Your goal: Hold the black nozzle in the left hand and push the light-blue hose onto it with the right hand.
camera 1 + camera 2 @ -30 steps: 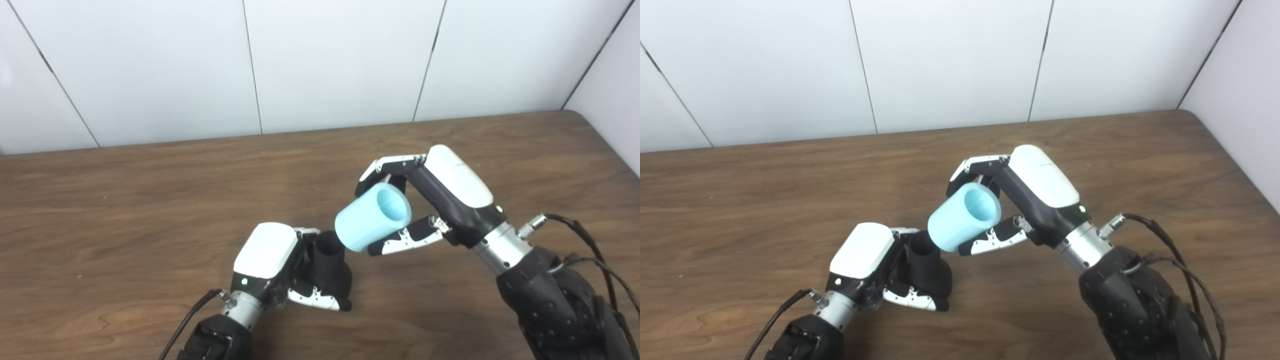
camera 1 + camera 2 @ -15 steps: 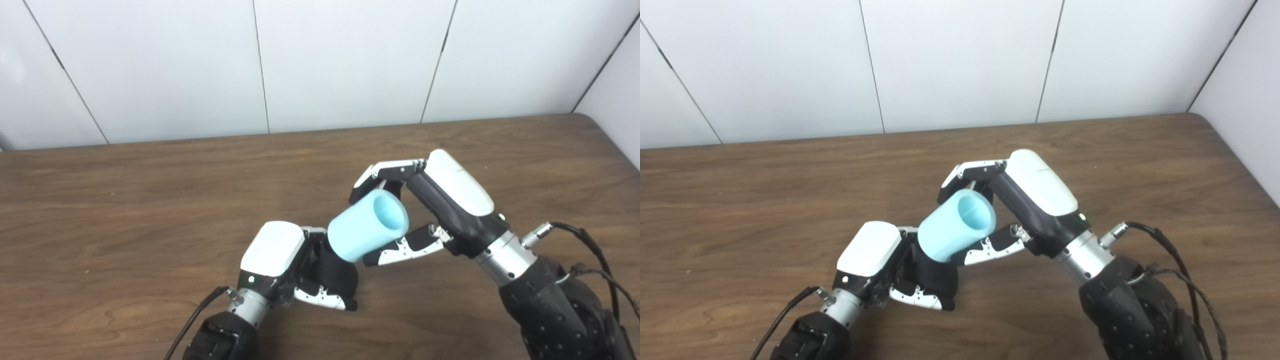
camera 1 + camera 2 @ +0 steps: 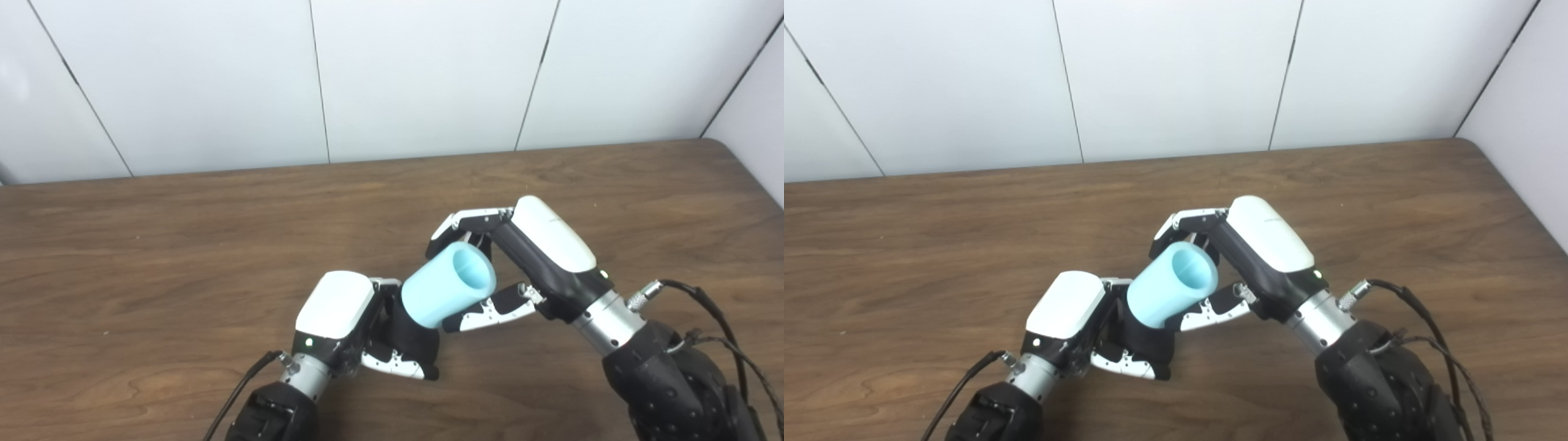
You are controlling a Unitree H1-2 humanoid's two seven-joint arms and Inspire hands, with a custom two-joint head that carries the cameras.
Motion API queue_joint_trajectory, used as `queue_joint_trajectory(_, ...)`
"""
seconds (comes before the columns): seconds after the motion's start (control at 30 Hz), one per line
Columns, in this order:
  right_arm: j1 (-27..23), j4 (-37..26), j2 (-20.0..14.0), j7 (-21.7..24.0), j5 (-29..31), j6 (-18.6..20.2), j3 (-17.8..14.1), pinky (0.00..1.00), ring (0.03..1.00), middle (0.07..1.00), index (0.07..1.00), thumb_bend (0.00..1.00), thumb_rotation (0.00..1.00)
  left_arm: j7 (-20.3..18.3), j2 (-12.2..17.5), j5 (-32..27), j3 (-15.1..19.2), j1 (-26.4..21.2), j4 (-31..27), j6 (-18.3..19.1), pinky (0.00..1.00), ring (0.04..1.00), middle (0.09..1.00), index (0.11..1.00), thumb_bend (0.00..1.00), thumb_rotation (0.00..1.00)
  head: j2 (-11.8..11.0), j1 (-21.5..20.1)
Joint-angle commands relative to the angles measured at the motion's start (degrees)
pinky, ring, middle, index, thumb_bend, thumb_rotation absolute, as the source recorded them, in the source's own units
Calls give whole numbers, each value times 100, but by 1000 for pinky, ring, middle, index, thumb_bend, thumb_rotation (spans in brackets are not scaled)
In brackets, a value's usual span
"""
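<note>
Light-blue smooth tubular hose [image 3: 447, 284], hollow end facing you, gripped by right hand [image 3: 520, 257], apparently covers the matte black nozzle [image 3: 415, 343] your left hand [image 3: 352, 324] grips.

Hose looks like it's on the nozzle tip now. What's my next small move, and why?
Probably keep pushing the light-blue hose down along its own axis with the right hand. Its lower end covers the black nozzle tip, but much of the nozzle body shows below. The left hand grips the nozzle and can brace.
</note>
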Motion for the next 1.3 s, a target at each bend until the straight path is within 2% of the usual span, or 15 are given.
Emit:
queue_joint_trajectory(0.0,-49,16,69,-170,55,-219,-6,275,389,523,533,489,0,-367,25,82,-201,208,192,14,383,496,520,448,476,0,8,-15)
queue_joint_trajectory(0.23,-54,190,153,-255,-95,-318,100,278,395,524,539,489,0,-378,-57,160,-272,174,230,43,395,494,506,458,478,0,8,-8)
queue_joint_trajectory(0.37,-87,218,224,-301,-100,-324,105,271,395,526,532,489,0,-463,-75,221,-316,159,225,98,381,490,520,441,476,0,11,4)
queue_joint_trajectory(0.5,-127,228,276,-324,-65,-339,92,294,405,517,523,493,0,-587,-91,249,-362,161,207,182,385,484,515,464,478,0,9,4)
queue_joint_trajectory(0.7,-245,229,249,-145,-116,-242,136,300,415,522,518,494,0,-624,-96,310,-451,162,173,215,409,494,518,459,478,0,32,19)
queue_joint_trajectory(0.8,-361,161,168,145,-194,-79,184,308,416,518,518,495,0,-595,-88,310,-475,166,182,189,407,493,519,451,478,0,38,22)
queue_joint_trajectory(1.03,-929,47,-227,1195,-150,563,280,313,400,510,507,496,0,-667,-76,354,-529,200,156,235,385,491,528,440,476,0,71,34)
queue_joint_trajectory(1.17,-1380,-20,-499,1979,-152,1200,394,346,391,499,507,498,0,-649,-64,352,-542,220,155,221,384,496,526,433,475,0,100,39)
queue_joint_trajectory(1.27,-1714,26,-641,2675,-209,1353,392,361,390,499,515,498,0,-618,-58,359,-552,240,147,204,380,495,528,438,475,0,111,41)
